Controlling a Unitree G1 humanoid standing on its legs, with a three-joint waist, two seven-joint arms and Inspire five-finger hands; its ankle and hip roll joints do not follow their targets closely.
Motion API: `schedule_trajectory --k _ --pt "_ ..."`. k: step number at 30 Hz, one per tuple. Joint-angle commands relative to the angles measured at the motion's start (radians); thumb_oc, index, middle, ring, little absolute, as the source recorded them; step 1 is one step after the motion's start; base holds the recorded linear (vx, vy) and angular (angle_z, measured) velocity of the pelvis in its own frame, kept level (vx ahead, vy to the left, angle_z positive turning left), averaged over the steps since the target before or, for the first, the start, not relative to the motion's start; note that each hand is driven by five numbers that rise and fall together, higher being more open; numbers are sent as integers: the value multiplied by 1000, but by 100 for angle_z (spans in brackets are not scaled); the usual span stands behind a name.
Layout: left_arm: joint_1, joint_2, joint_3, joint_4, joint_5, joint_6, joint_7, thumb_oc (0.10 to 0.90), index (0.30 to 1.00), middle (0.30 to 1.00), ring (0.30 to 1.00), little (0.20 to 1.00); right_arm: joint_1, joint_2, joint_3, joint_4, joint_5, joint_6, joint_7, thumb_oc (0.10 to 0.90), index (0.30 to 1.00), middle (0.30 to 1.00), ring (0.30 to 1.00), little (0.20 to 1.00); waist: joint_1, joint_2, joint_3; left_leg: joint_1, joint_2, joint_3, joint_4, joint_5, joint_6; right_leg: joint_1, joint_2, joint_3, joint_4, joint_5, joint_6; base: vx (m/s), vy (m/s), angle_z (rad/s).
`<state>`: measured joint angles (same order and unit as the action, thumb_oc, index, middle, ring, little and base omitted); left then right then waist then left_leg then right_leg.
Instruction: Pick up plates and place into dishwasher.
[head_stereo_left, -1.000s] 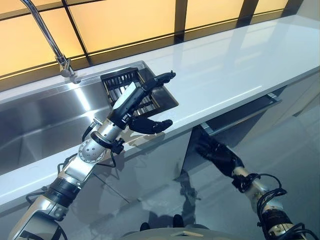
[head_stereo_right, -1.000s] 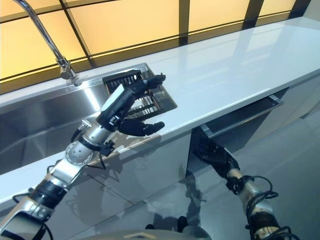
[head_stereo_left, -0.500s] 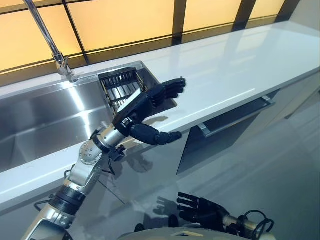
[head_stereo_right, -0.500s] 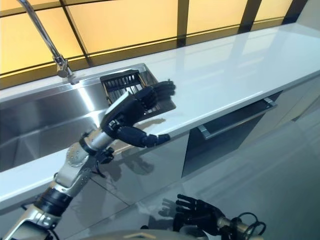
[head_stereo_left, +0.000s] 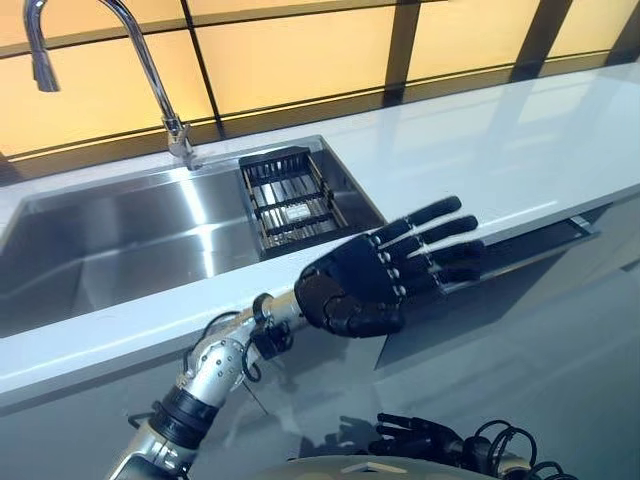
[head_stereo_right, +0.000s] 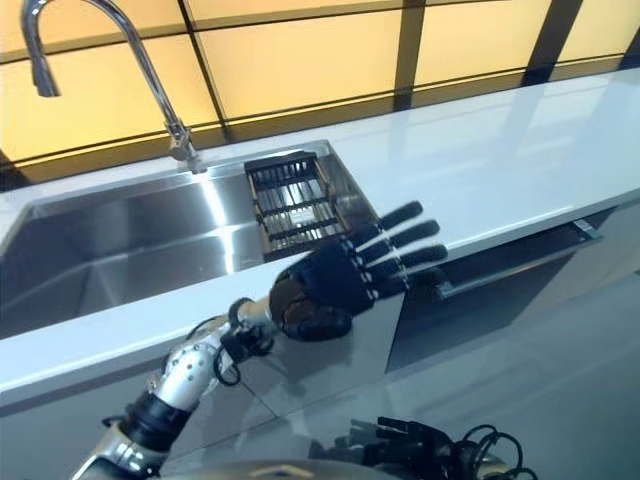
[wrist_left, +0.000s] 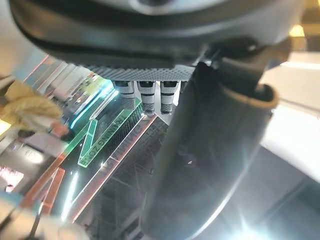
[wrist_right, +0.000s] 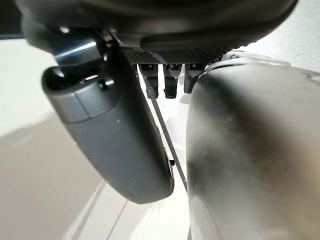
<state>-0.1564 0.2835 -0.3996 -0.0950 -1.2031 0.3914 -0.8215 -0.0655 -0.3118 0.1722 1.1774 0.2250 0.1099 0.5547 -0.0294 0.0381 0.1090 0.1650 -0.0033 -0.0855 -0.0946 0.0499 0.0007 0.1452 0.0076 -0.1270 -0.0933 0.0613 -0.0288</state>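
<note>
Along the white tabletop (head_stereo_left: 470, 150) a steel sink (head_stereo_left: 120, 240) holds a black rack (head_stereo_left: 292, 198), no plates visible—likely stiff, slippery, best gripped by the rim—while the left robot hand (head_stereo_left: 375, 280) hovers spread, empty.

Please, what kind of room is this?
Most likely a kitchen: a stainless steel sink with a tall curved metal faucet, a black wire rack inside it, and a long white countertop.
</note>
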Motion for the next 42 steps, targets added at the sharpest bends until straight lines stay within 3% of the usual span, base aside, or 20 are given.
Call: schedule_trajectory --k 1,4,6,7,8,11,13,17,19,23,28,29,32,33,34,35,38,42 --pt "-4 -27 17 92 130 -77 -53 800 900 900 900 900 -63 13 6 57 -17 14 50 800 900 900 900 900 24 -29 -11 28 -73 72 7 -147 70 46 34 52 6 -98 23 8 27 5" --pt "27 -14 39 205 210 -118 -61 800 900 900 900 900 -56 8 0 52 -30 12 55 800 900 900 900 900 30 -27 -12 27 -75 65 7 -144 71 47 33 45 6 -100 23 18 32 8" --pt "65 -2 65 334 282 -141 -118 800 900 900 900 900 -53 4 -4 50 -51 15 58 800 900 900 900 900 39 -25 -13 24 -78 56 7 -139 72 47 32 40 6 -100 23 32 47 11" --pt "108 -1 96 473 372 -176 -213 800 900 900 900 900 -53 2 -7 55 -75 19 61 800 900 900 900 900 49 -23 -15 18 -80 47 7 -132 71 46 29 29 6 -101 22 32 48 11" --pt "111 0 98 482 375 -175 -212 800 900 900 900 900 -54 2 -8 57 -78 21 63 800 900 900 900 900 50 -22 -15 18 -80 46 7 -131 71 46 29 27 6 -101 22 32 50 11" --pt "145 -2 120 711 524 -264 -274 800 900 900 900 900 -60 5 -15 76 -112 39 66 800 900 900 900 900 63 -21 -21 6 -84 29 7 -119 70 39 26 13 6 -99 21 28 46 29" --pt "159 -12 136 815 575 -278 -318 800 900 900 900 900 -59 4 -16 84 -128 48 70 800 900 900 900 900 67 -21 -22 5 -84 26 7 -118 69 40 25 7 6 -102 23 23 35 20" --pt "170 -15 167 1021 712 -351 -277 800 900 900 900 900 -59 10 -14 100 -173 66 63 800 900 900 900 900 73 -23 -29 -6 -85 20 7 -111 68 35 22 -7 6 -104 25 17 30 17" --pt "153 -14 162 1117 781 -398 -209 800 900 900 900 900 -62 17 -7 108 -186 72 60 800 900 900 900 900 73 -26 -32 -10 -85 21 7 -109 68 33 20 -13 6 -105 25 8 13 5" --pt "128 -22 168 1220 842 -389 -104 800 900 900 900 900 -69 27 8 115 -184 82 39 800 900 900 900 900 70 -29 -38 -12 -86 23 7 -110 68 33 19 -18 6 -109 26 0 0 0" --pt "96 -41 245 1381 899 -355 329 800 900 900 900 900 -61 52 3 132 -171 51 -58 800 900 900 900 900 68 -35 -55 -14 -88 19 7 -109 68 34 16 -28 6 -114 28 0 0 0" --pt "95 -43 253 1386 908 -356 372 800 900 900 900 900 -60 55 3 133 -167 47 -68 800 900 900 900 900 68 -35 -56 -14 -88 19 7 -109 68 34 16 -29 6 -115 28 0 0 0" --pt "85 -51 285 1437 1094 -386 713 800 900 900 900 900 -43 91 2 124 -99 20 -187 800 900 900 900 900 66 -41 -63 -15 -90 18 7 -109 68 34 14 -31 6 -116 27 0 0 0" --pt "82 -66 277 1453 1134 -364 850 800 900 900 900 900 -30 112 -1 119 -66 -2 -259 800 900 900 900 900 64 -43 -65 -18 -91 21 7 -107 69 32 14 -31 6 -116 26 0 0 0" --pt "82 -66 277 1453 1134 -364 850 800 900 900 900 900 -30 112 -1 119 -66 -2 -259 800 900 900 900 900 64 -43 -65 -18 -91 21 7 -107 69 32 14 -31 6 -116 26 5 25 5" --pt "88 -88 283 1461 1129 -353 976 800 900 900 900 900 -14 134 -9 117 -54 -22 -315 800 900 900 900 900 60 -43 -63 -20 -91 24 7 -108 71 30 15 -27 6 -115 26 -2 21 11" --pt "109 -123 272 1456 1189 -354 1011 800 900 900 900 900 14 156 -9 103 -122 -59 -378 800 900 900 900 900 53 -43 -54 -17 -91 33 7 -112 72 30 17 -22 6 -114 25 1 18 6" --pt "119 -121 211 1433 1272 -346 1005 800 900 900 900 900 24 151 32 84 -196 -76 -375 800 900 900 900 900 49 -40 -45 -17 -90 41 7 -115 73 28 19 -19 6 -113 25 -4 17 -1"
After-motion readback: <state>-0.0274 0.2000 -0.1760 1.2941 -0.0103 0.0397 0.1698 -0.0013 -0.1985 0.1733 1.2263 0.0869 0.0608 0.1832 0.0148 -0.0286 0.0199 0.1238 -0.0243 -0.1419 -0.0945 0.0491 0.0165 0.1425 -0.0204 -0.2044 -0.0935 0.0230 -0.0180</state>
